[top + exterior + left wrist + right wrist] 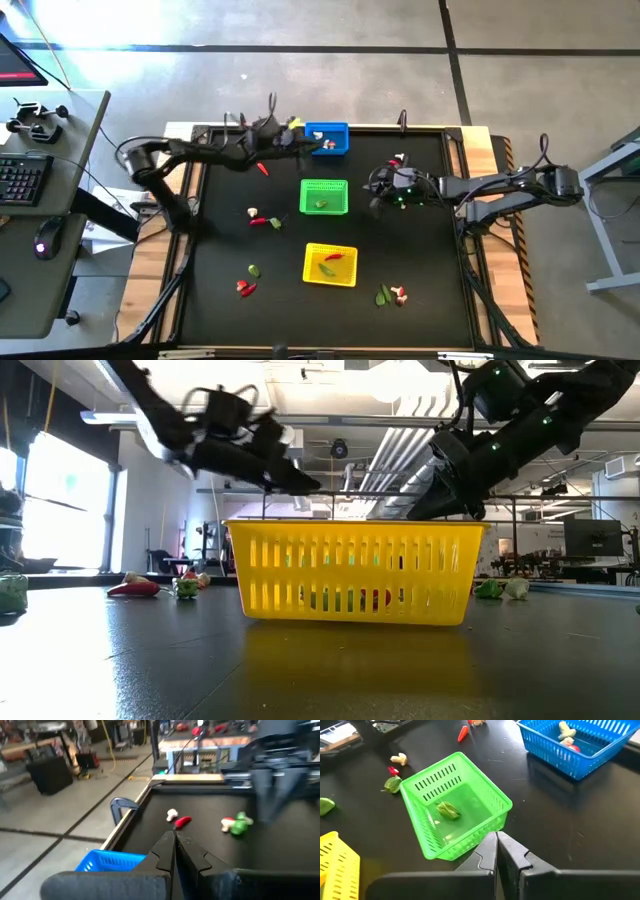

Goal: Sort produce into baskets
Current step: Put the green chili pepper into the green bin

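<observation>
The blue basket [327, 138] stands at the far middle of the table and holds mushroom bits [565, 735]. The green basket [323, 196] holds one leafy bit [448, 810]. The yellow basket [330, 264] holds a chilli and a green bit. My left gripper [175, 845] is shut and empty, raised just left of the blue basket [110, 861]. My right gripper [496, 845] is shut and empty, above the table right of the green basket [455, 805]. Loose produce lies about: a chilli [263, 168], a mushroom, chilli and green bit [262, 219], and a mushroom and green bit [393, 294].
More pieces lie at the far right [398, 158], also seen in the left wrist view [183, 821], and at the near left [248, 282]. The table has a raised wooden rim [480, 140]. A desk with a keyboard [20, 180] stands to the left.
</observation>
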Robot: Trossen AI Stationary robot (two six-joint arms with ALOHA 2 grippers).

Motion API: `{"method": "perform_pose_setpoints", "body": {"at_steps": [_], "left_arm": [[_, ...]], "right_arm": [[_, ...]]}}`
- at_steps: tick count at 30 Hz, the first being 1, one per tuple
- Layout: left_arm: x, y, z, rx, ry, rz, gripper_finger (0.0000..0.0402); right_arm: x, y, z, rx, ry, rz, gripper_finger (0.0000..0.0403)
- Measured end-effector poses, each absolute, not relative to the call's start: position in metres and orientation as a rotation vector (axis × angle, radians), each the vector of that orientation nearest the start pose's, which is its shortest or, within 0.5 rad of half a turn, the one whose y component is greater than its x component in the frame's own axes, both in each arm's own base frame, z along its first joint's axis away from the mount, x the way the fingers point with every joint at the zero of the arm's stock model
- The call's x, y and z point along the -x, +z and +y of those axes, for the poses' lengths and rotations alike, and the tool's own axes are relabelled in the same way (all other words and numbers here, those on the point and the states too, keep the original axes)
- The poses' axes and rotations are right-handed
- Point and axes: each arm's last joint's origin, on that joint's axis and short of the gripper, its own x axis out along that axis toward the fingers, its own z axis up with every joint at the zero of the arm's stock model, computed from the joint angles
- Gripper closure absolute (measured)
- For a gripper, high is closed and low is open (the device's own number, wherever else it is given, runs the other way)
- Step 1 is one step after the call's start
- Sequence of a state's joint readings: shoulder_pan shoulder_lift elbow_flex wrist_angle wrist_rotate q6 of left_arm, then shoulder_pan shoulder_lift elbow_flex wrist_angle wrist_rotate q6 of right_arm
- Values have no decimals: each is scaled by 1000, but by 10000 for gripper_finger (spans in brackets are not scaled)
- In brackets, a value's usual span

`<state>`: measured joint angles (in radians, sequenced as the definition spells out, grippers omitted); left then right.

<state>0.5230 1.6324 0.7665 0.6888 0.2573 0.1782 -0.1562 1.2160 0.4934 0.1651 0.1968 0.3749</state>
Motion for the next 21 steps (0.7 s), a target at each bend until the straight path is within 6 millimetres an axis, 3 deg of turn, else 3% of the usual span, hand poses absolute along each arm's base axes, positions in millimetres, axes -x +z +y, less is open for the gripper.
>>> {"method": "perform_pose_setpoints", "body": {"at_steps": [6, 11, 16, 21], "left_arm": [[-258, 198, 114, -146, 163, 204, 401], [-234, 186, 75, -85, 50, 334, 401], [-227, 180, 39, -44, -28, 493, 397], [-223, 168, 11, -69, -37, 644, 366]], "right_arm": [[-230, 185, -43, -281, -442, 482, 397], [-233, 189, -43, -226, -424, 445, 381], [-233, 191, -43, -176, -410, 435, 370], [-233, 191, -43, -128, -399, 445, 370]]}}
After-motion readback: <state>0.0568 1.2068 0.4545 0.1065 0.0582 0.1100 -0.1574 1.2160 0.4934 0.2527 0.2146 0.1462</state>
